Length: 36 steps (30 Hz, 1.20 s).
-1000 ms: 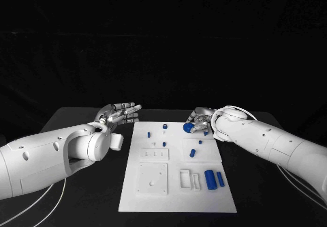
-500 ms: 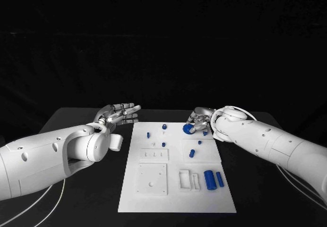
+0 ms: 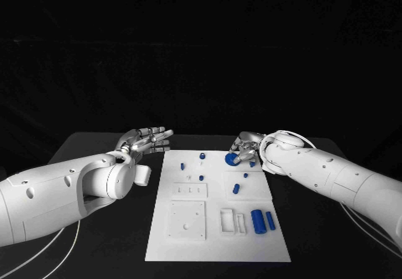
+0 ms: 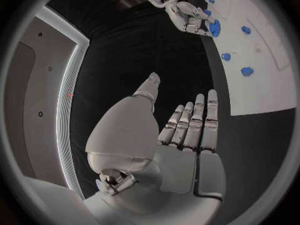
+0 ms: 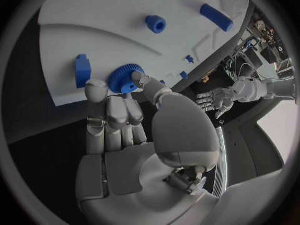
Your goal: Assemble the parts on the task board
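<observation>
The white task board (image 3: 216, 244) lies in the middle of the black table. My right hand (image 3: 246, 148) is at the board's far right corner and pinches a blue gear (image 3: 230, 157) between thumb and fingers, low over the board. In the right wrist view the gear (image 5: 124, 80) sits at the fingertips (image 5: 95, 89), beside a small blue block (image 5: 82, 70). My left hand (image 3: 147, 139) hovers off the far left corner, open with fingers straight and nothing in it (image 4: 184, 135).
Small blue pegs (image 3: 202, 155) (image 3: 183, 165) (image 3: 237, 188) stand on the board's far half. Two blue cylinders (image 3: 259, 221) (image 3: 271, 219) lie on the board near its right edge. White recessed plates (image 3: 187, 220) fill the near left part. Black table surrounds the board.
</observation>
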Tool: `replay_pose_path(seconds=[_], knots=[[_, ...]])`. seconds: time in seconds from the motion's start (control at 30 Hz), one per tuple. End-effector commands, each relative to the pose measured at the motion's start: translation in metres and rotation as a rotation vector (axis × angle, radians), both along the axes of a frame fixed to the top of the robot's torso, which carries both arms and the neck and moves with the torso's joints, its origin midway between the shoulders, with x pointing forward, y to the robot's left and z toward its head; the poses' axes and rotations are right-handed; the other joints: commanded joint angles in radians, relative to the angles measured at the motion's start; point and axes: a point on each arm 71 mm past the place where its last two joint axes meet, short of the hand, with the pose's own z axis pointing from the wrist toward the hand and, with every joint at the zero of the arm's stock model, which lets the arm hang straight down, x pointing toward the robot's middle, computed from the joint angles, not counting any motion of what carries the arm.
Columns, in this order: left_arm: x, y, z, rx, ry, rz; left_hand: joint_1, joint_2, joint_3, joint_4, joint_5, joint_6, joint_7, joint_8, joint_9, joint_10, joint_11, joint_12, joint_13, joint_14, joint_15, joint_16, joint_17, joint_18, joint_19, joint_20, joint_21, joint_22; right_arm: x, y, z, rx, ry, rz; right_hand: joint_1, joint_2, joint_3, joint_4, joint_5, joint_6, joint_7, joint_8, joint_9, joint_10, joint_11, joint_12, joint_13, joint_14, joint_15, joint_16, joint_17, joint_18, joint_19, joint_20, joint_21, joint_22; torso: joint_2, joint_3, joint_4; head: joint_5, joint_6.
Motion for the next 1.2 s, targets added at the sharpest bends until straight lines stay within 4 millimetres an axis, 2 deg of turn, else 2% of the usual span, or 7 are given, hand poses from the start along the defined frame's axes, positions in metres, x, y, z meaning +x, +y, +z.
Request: replay_pose_path(seconds=[0.03, 0.13, 0.23, 0.4, 0.53, 1.03, 1.2], knots=[[0.0, -0.002, 0.002, -0.001, -0.009, -0.012, 0.001, -0.004, 0.002, 0.005, -0.003, -0.006, 0.02, 0.0, -0.002, -0.007, 0.001, -0.004, -0.001, -0.009, -0.001, -0.004, -0.001, -0.002, -0.004, 0.001, -0.004, -0.001, -0.002, -0.003, -0.008, -0.049, 0.016, 0.005, 0.018, 0.003, -0.001, 0.001, -0.028, 0.066, 0.011, 0.0, 0.007, 0.0, -0.005, 0.004, -0.002, 0.004, 0.0, -0.002, -0.001, 0.005, 0.038, 0.0, 0.004, 0.059, 0.0, 0.0001, 0.0004, 0.002, 0.003], [0.0, -0.001, 0.002, -0.001, -0.008, -0.012, 0.001, -0.004, 0.002, 0.005, -0.003, -0.006, 0.02, 0.0, -0.002, -0.007, 0.001, -0.004, -0.001, -0.009, -0.001, -0.004, -0.001, -0.002, -0.004, 0.001, -0.004, -0.001, -0.002, -0.003, -0.007, -0.058, -0.01, 0.007, 0.028, 0.001, -0.021, 0.007, -0.053, 0.074, 0.008, -0.001, 0.007, 0.003, -0.006, 0.005, -0.002, 0.005, 0.0, -0.001, -0.001, 0.005, 0.039, 0.001, 0.005, 0.059, 0.0, 0.0006, 0.0, 0.001, 0.001], [0.0, -0.001, 0.002, 0.0, -0.007, -0.012, 0.001, -0.004, 0.002, 0.005, -0.003, -0.006, 0.02, 0.0, -0.002, -0.007, 0.001, -0.004, -0.001, -0.009, -0.001, -0.004, -0.001, -0.002, -0.004, 0.001, -0.004, -0.001, -0.002, -0.002, -0.004, -0.07, -0.053, 0.015, 0.03, -0.004, -0.055, 0.016, -0.049, 0.081, 0.005, 0.0, 0.007, 0.007, -0.007, 0.008, 0.0, 0.005, -0.001, -0.001, -0.001, 0.004, 0.041, 0.0, 0.006, 0.058, 0.0, 0.0003, -0.0005, 0.002, 0.001], [0.0, -0.001, 0.002, 0.001, -0.004, -0.01, 0.001, -0.004, 0.003, 0.011, -0.004, -0.008, 0.022, 0.0, -0.002, -0.009, 0.002, -0.004, -0.001, -0.008, -0.001, -0.004, -0.001, -0.003, -0.003, 0.001, -0.004, -0.001, -0.003, 0.002, 0.002, -0.089, -0.142, 0.041, 0.037, -0.008, -0.153, 0.051, -0.035, 0.092, -0.002, 0.0, 0.007, 0.011, -0.01, 0.008, 0.0, 0.006, -0.004, -0.001, -0.002, 0.002, 0.046, -0.003, 0.009, 0.058, 0.0, 0.0004, -0.0007, 0.001, 0.002], [0.0, -0.001, 0.002, 0.002, -0.004, -0.009, 0.001, -0.004, 0.003, 0.011, -0.004, -0.008, 0.022, 0.0, -0.002, -0.009, 0.002, -0.004, -0.001, -0.008, -0.001, -0.004, -0.001, -0.003, -0.003, 0.001, -0.004, -0.001, -0.005, 0.007, 0.007, -0.101, -0.196, 0.065, 0.043, -0.011, -0.191, 0.077, -0.027, 0.099, -0.005, 0.0, 0.007, 0.013, -0.012, 0.008, 0.001, 0.007, -0.007, -0.002, -0.003, 0.0, 0.048, -0.005, 0.011, 0.058, -0.001, 0.0001, 0.0006, 0.001, 0.003], [-0.001, -0.001, 0.002, 0.002, -0.004, -0.007, 0.001, -0.004, 0.003, 0.011, -0.004, -0.008, 0.022, 0.0, -0.002, -0.009, 0.002, -0.004, -0.001, -0.008, -0.001, -0.004, -0.001, -0.003, -0.003, 0.001, -0.004, -0.001, -0.017, 0.03, 0.025, -0.111, -0.334, 0.099, 0.047, -0.03, -0.184, 0.13, 0.017, 0.122, -0.013, 0.0, 0.007, 0.02, -0.019, 0.007, 0.006, 0.007, -0.016, -0.007, -0.006, -0.004, 0.05, -0.014, 0.016, 0.056, -0.001, -0.0025, -0.0018, 0.006, 0.008], [-0.001, -0.001, 0.002, 0.002, -0.004, -0.008, 0.001, -0.002, 0.001, 0.009, -0.003, -0.008, 0.022, 0.0, -0.002, -0.009, 0.003, -0.004, -0.001, -0.006, 0.0, -0.004, -0.001, -0.003, -0.003, 0.001, -0.004, -0.001, -0.023, 0.045, 0.03, -0.107, -0.358, 0.125, 0.047, -0.035, -0.173, 0.137, 0.02, 0.122, -0.013, 0.0, 0.007, 0.02, -0.019, 0.006, 0.006, 0.007, -0.016, -0.008, -0.007, -0.004, 0.05, -0.015, 0.013, 0.055, -0.001, -0.0013, 0.0008, 0.01, 0.009]])
